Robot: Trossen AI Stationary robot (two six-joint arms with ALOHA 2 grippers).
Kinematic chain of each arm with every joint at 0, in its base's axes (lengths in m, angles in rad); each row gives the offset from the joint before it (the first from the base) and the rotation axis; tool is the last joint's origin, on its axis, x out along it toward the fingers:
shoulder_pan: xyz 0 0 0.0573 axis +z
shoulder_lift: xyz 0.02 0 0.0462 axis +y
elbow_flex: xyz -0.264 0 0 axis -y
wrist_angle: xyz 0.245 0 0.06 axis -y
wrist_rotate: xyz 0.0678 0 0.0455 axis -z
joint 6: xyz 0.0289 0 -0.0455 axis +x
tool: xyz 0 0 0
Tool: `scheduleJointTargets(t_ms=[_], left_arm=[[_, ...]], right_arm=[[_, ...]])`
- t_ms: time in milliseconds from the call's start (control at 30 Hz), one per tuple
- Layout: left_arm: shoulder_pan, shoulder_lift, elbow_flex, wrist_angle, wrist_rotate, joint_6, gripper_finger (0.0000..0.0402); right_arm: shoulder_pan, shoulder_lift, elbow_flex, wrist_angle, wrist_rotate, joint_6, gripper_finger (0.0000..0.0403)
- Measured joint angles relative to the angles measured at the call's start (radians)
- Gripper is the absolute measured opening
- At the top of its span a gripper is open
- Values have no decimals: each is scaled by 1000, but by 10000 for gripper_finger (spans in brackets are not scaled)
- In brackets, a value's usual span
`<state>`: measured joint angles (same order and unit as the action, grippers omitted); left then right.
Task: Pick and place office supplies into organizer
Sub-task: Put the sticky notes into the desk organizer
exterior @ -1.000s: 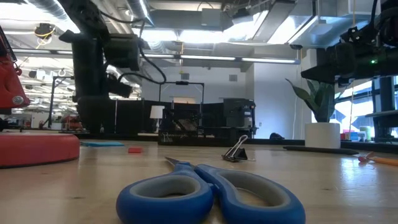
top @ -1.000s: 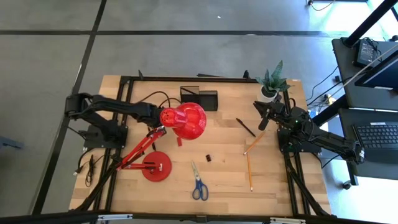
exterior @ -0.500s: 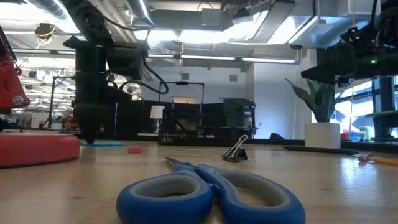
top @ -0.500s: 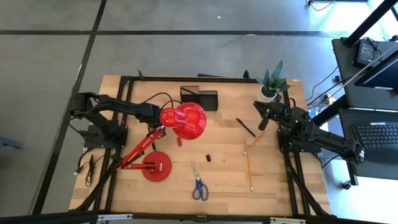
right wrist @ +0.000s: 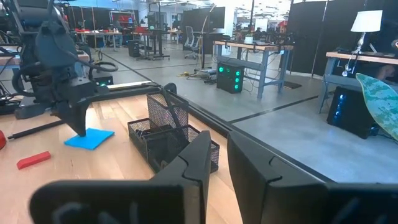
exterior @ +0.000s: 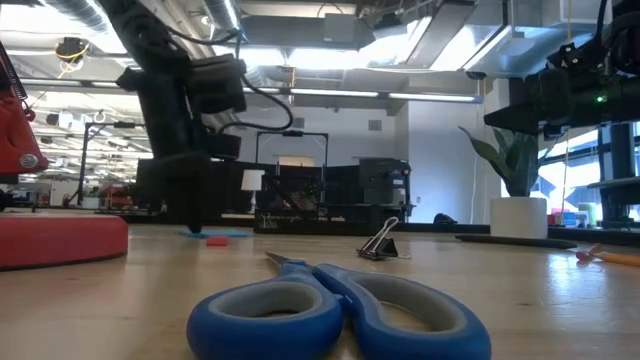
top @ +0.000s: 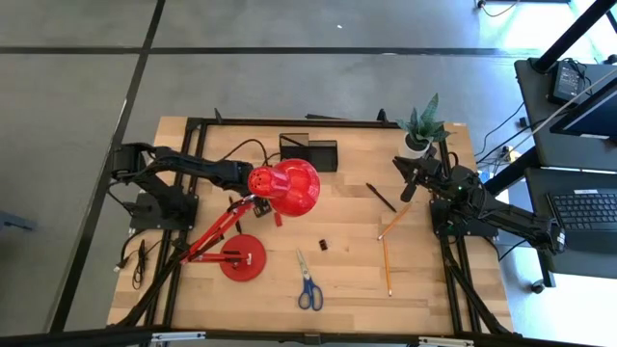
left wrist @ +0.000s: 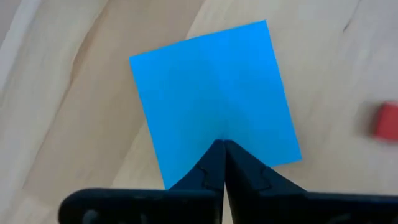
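Over the blue sticky pad (left wrist: pixel 214 99), left gripper (left wrist: pixel 222 149) fingers pressed together, holding it; pad looks light, thin, flat: keep pinching the edge.

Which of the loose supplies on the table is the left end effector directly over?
The blue sticky-note pad: the left end effector sits closed at its edge. Scissors, pencils and pen lie far off.

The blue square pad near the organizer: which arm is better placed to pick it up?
Left. The left gripper is right at the blue pad, fingers shut, while the right gripper waits near the plant.
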<state>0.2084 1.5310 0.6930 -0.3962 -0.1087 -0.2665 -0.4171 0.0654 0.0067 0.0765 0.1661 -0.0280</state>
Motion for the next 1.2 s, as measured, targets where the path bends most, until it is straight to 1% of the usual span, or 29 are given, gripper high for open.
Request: scheduleJointTargets(t_ms=[200, 367, 433, 567, 767, 1033, 1133, 1200], left_arm=[[-18, 68, 5, 102, 1, 18, 2], [-40, 126, 9, 221, -5, 24, 3], [-51, 135, 7, 266, -2, 38, 2], [-75, 142, 1, 349, 35, 46, 3], [-113, 142, 1, 372, 55, 54, 2], [-166, 143, 0, 407, 55, 54, 3], [-177, 143, 0, 427, 55, 54, 3], [-180, 143, 0, 430, 55, 53, 2]], right_arm=[[0, 0, 0, 0, 0, 0, 59], [0, 0, 0, 0, -1, 0, 59], [0, 0, 0, 0, -18, 0, 59], [1, 0, 0, 0, -63, 0, 59], [1, 0, 0, 0, -71, -1, 59], [1, 0, 0, 1, -237, -9, 59], [2, 0, 0, 2, -337, -65, 59], [13, 1, 0, 9, -359, -91, 59]])
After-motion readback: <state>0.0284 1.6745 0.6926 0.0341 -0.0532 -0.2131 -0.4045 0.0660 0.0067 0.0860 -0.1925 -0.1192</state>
